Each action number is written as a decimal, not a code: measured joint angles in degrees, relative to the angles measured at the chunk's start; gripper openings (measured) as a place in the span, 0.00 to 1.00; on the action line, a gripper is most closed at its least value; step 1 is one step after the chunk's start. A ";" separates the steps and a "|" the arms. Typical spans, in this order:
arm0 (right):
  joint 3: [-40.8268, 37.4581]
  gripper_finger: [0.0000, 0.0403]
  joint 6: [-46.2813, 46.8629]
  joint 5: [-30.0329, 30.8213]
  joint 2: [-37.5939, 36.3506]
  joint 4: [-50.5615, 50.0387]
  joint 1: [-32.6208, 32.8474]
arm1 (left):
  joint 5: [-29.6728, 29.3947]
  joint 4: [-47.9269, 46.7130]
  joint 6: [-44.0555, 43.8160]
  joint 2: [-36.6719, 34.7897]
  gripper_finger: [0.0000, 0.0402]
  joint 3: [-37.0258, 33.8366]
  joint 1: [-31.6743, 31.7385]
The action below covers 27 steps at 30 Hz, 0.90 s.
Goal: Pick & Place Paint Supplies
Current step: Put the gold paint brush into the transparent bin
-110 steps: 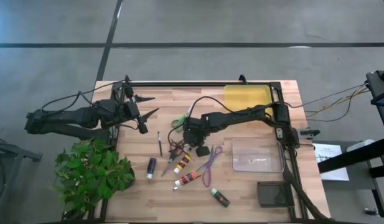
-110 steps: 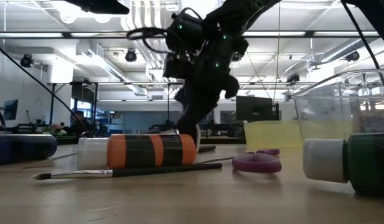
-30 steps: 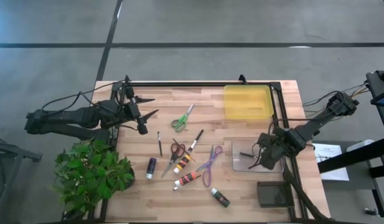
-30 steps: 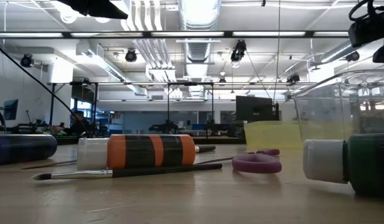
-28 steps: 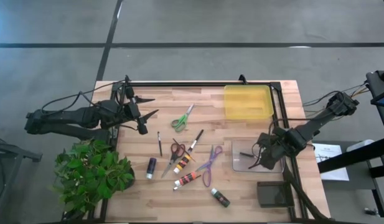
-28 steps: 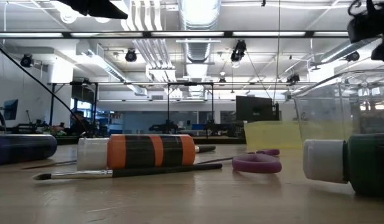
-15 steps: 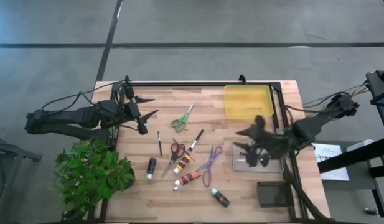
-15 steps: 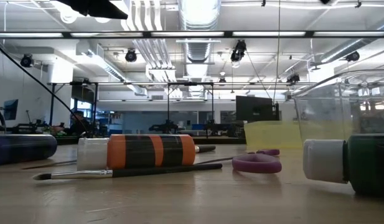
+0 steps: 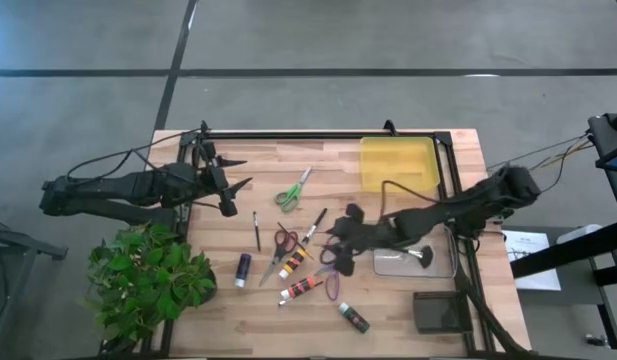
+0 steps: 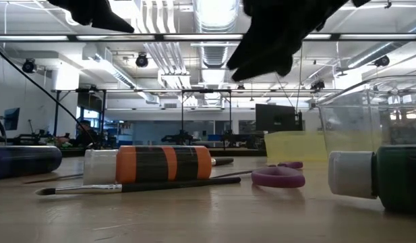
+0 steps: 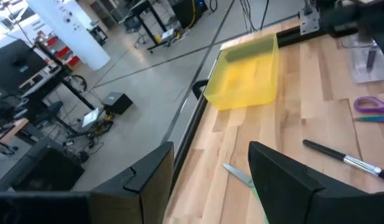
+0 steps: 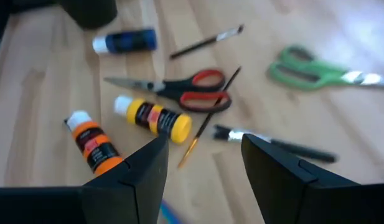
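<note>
While the left gripper is held over the table's left rear part with its fingers parted and nothing between them, the right gripper is stretched out low over the middle of the table, above the purple scissors. Its fingers are also seen spread apart and empty in the right wrist view, where the supplies are looked down on. Near it, the red scissors are laid just beside the yellow tube, with a thin brush lying across the red handles. The red-orange tube is placed next to the yellow one, closer to the front edge. The purple tube is found to their left, near the potted plant, and a short dark brush is set behind it. The green scissors are laid farther back, well apart from the cluster, and a longer dark brush is placed to the right of the red pair. The green tube is seen alone near the front edge. One dark brush is contained in the clear bin on the right, and the yellow bin is set behind that.
</note>
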 joint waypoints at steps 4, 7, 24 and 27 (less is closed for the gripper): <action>2.98 0.50 0.96 -3.57 6.29 -0.19 -0.11 | -0.13 -0.90 -0.29 0.00 0.53 0.00 0.00; 5.42 0.50 0.94 -3.94 10.23 -1.31 -0.11 | -0.14 -1.17 -0.98 0.01 0.53 0.00 0.00; 13.43 0.50 6.10 -4.99 22.13 -5.45 -0.24 | -0.12 -2.51 -5.01 0.02 0.53 -0.59 -0.04; 15.10 0.50 7.24 -4.99 23.89 -8.52 -0.32 | -0.11 -2.56 -5.15 0.07 0.53 -0.91 -0.04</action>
